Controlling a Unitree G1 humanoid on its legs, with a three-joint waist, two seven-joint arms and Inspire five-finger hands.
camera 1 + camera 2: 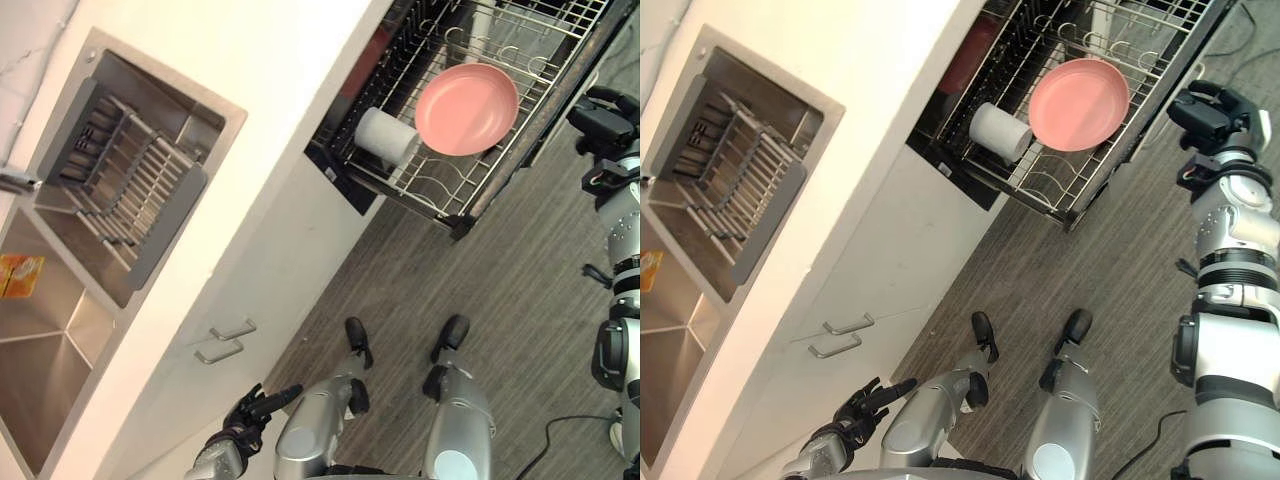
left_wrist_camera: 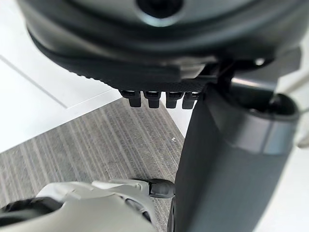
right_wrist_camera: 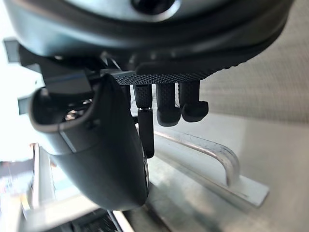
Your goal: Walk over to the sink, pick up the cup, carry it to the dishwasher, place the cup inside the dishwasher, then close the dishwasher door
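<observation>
The white cup (image 1: 385,137) lies on its side in the pulled-out wire rack (image 1: 440,195) of the open dishwasher, next to a pink plate (image 1: 466,108). My right hand (image 1: 1205,115) is raised beside the outer edge of the lowered dishwasher door (image 1: 560,95), with its fingers (image 3: 169,104) curled and holding nothing. Just past them is the door's metal handle (image 3: 212,152). My left hand (image 1: 245,415) hangs low by the white cabinet front, its fingers loosely straight and empty.
A steel sink (image 1: 60,330) is set in the white counter (image 1: 270,90) at the left, with a grey drainer basket (image 1: 120,190) across it and an orange packet (image 1: 20,275). Two cabinet handles (image 1: 225,340) stick out below. Grey wood floor (image 1: 500,300) lies in front.
</observation>
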